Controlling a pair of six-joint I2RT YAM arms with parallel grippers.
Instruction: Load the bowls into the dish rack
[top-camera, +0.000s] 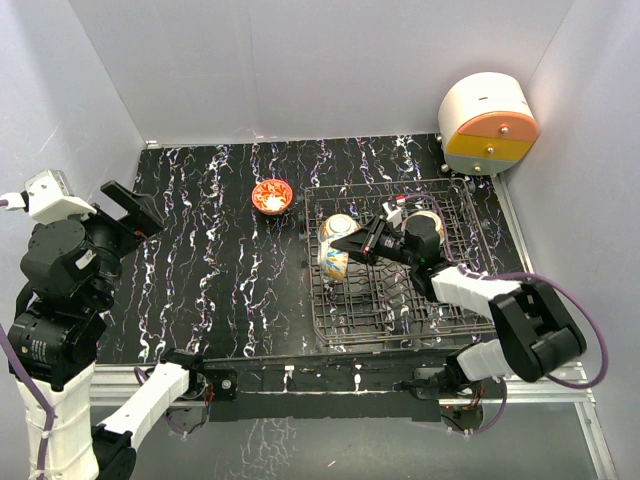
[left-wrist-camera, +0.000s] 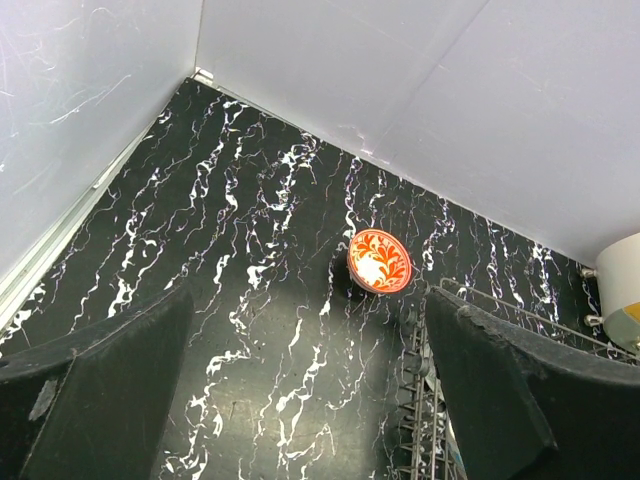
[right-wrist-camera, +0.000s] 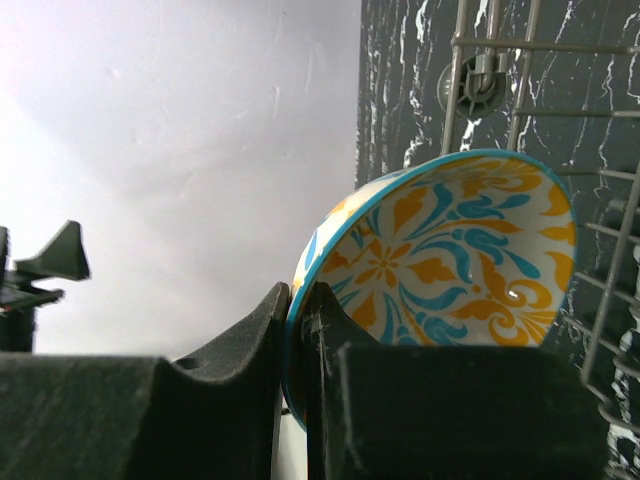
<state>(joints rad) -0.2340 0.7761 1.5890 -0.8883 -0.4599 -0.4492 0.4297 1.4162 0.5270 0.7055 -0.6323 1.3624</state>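
We judged the loading to be well under way but not finished. The right gripper (right-wrist-camera: 298, 300) was pinching the rim of a yellow-and-blue floral bowl (right-wrist-camera: 450, 260), its fingers pressed onto the thin wall from either side. The bowl stood tilted on edge at the left end of the dish rack (top-camera: 390, 312), whose wires showed just beside it in the wrist view. From above we saw a cream-sided bowl (top-camera: 338, 226) and a yellow bowl (top-camera: 334, 264) close together at that end of the rack, with the claw between them. We could not tell from there which of the two it held, nor whether that bowl was already seated between tines. A pale rim further right in the rack, mostly hidden behind the wrist, may have been another bowl, but we could not be sure. One red-orange bowl (top-camera: 272, 196) sat upright on the black marbled table (top-camera: 200, 280), near the rack's far left corner but apart from it, so it was yet to be loaded. The left gripper (top-camera: 135, 210) hung off to the left, fingers spread wide with nothing between them.
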